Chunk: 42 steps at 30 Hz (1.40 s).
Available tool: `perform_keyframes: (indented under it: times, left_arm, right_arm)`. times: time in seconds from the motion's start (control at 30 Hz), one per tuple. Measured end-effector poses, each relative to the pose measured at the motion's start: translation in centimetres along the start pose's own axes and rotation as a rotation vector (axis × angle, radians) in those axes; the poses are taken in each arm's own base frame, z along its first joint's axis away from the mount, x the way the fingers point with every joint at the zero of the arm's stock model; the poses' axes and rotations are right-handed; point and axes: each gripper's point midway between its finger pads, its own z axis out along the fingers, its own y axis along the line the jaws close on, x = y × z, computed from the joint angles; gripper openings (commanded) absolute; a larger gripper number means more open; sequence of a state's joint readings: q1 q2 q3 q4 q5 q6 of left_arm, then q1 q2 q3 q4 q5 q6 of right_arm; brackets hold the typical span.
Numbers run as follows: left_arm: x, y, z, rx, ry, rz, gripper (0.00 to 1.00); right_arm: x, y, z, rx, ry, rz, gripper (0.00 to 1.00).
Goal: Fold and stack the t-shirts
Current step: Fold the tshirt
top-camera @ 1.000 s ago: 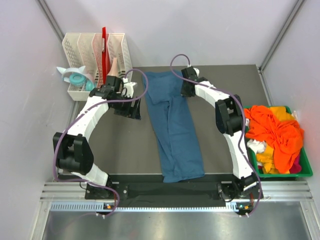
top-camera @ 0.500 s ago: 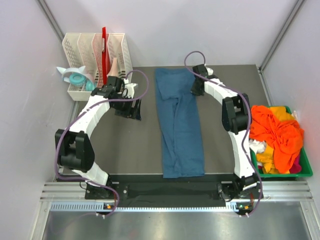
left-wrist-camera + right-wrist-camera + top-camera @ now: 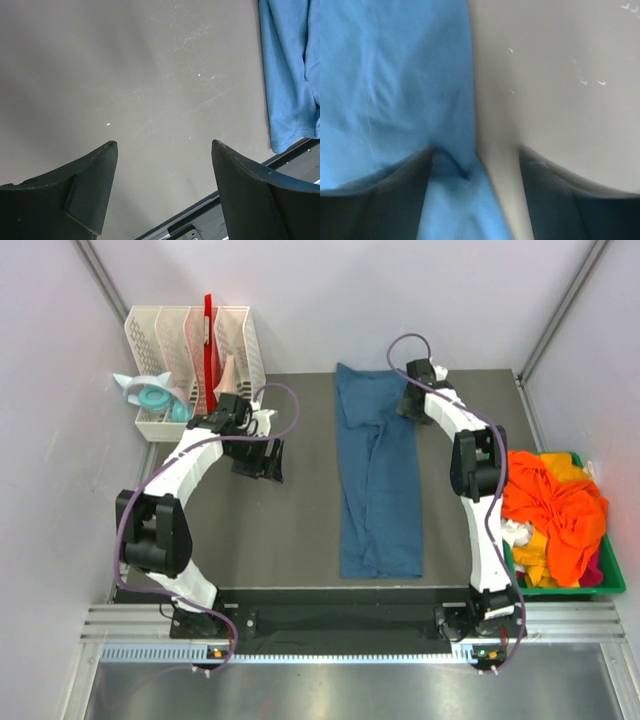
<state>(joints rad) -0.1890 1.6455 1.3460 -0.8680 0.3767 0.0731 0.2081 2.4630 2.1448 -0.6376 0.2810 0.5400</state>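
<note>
Now blue trousers lie stretched on bench (image 3: 300, 530); right fingers (image 3: 560, 200) parted over their right edge, left fingers (image 3: 85, 190) wide open, empty.

White arm links (image 3: 190, 465), black joints (image 3: 150, 538), purple cables (image 3: 295, 406), dark wedge-shaped pincer fingers (image 3: 250, 200)

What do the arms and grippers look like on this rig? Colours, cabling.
Left arm and right arm: white links, chunky black joint housings, black bases. A mauve cable loops loosely along each. Left gripper and right gripper: two matte black fingers each, broad and tapering to blunt tips. No markings legible.
</note>
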Motion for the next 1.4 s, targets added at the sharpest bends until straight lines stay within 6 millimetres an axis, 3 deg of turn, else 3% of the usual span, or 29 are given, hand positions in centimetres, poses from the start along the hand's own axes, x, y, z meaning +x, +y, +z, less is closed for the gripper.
perform_keyframes:
  times: [0.07,0.2,0.3,0.37,0.43,0.47,0.53,0.57,0.63,0.73,0.87,0.97,1.03,1.17,1.27,1.4]
  left_arm:
    - [-0.2,0.0,-0.1,0.0,-0.005,0.002,0.81]
    - [-0.5,-0.3,-0.2,0.002,-0.011,0.01,0.81]
    - [-0.4,-0.9,0.0,0.008,-0.008,0.028,0.8]
    - [-0.1,-1.9,0.5,0.016,-0.001,0.06,0.8]
    - [0.8,-3.2,1.2,0.025,0.019,0.099,0.79]
    - [1.6,-4.1,1.7,0.031,0.041,0.125,0.79]
    - [2.8,-5.4,2.5,0.044,0.075,0.167,0.79]
    - [3.4,-6.6,2.9,0.056,0.091,0.2,0.77]
    - [4.2,-8.1,3.4,0.075,0.114,0.242,0.77]
    - [4.3,-8.7,4.2,0.087,0.121,0.257,0.76]
    - [4.4,-8.9,5.4,0.1,0.133,0.226,0.74]
    - [4.4,-9.3,6.2,0.113,0.122,0.222,0.74]
    - [4.8,-10.1,6.8,0.124,0.116,0.247,0.74]
    - [6.9,-12.5,8.0,0.133,0.13,0.335,0.75]
    - [7.6,-13.8,8.4,0.129,0.132,0.37,0.76]
    - [6.9,-14.1,9.3,0.113,0.078,0.382,0.76]
  right_arm:
    - [0.4,-0.2,-0.8,-0.01,-0.02,-0.021,0.93]
    - [1.0,0.0,-4.0,-0.029,-0.032,-0.064,0.93]
    - [-0.2,2.2,-8.1,-0.07,-0.1,-0.101,0.91]
    - [-0.3,4.5,-12.5,-0.114,-0.158,-0.136,0.88]
    - [1.2,6.4,-17.3,-0.167,-0.201,-0.177,0.82]
    - [2.5,7.4,-19.9,-0.203,-0.217,-0.196,0.71]
    - [5.8,8.3,-24.3,-0.267,-0.229,-0.227,0.63]
    - [7.6,8.5,-26.0,-0.296,-0.228,-0.235,0.5]
    - [10.8,7.5,-28.0,-0.318,-0.21,-0.239,0.47]
    - [13.9,4.5,-27.8,-0.265,-0.166,-0.205,0.44]
    - [17.4,0.9,-25.4,-0.154,-0.104,-0.186,0.37]
    - [19.4,-1.0,-24.3,-0.099,-0.064,-0.187,0.31]
    - [20.1,-1.8,-23.9,-0.076,-0.049,-0.182,0.35]
    - [20.5,-2.3,-23.7,-0.055,-0.043,-0.146,0.48]
    - [20.1,-2.6,-24.2,-0.054,-0.056,-0.121,0.5]
    - [18.7,-2.8,-25.5,-0.074,-0.1,-0.081,0.49]
